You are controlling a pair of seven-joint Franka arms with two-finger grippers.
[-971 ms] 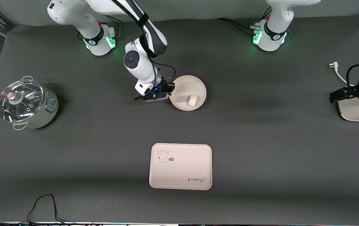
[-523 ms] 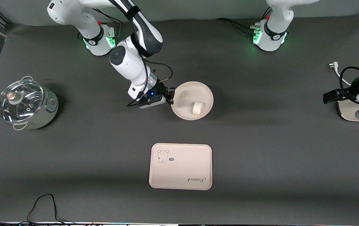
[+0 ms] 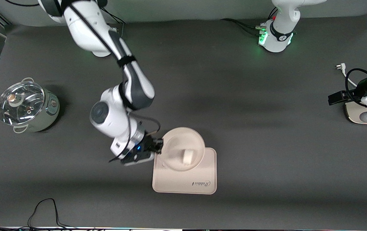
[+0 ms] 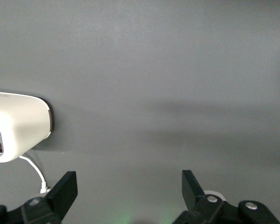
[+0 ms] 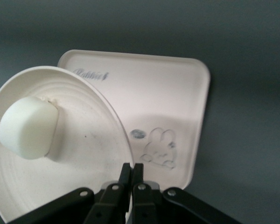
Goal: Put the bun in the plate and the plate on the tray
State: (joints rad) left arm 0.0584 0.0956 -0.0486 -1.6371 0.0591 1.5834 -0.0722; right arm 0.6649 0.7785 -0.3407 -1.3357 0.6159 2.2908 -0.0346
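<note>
On the dark table (image 3: 267,154), the plate (image 3: 175,141) with the bun (image 3: 188,157) in it is held by its rim, clamped in the right gripper (image 3: 156,147), over the tray (image 3: 202,187). It should be lowered level and centred. The left gripper (image 4: 128,186) waits, jaws apart.

The dark grey tabletop (image 3: 251,134) carries the tray (image 3: 202,183) at about 6 o'clock, a glass-lidded pot (image 3: 26,106) at 9 o'clock, and a white toaster (image 3: 358,114) with its cord at 3 o'clock.
</note>
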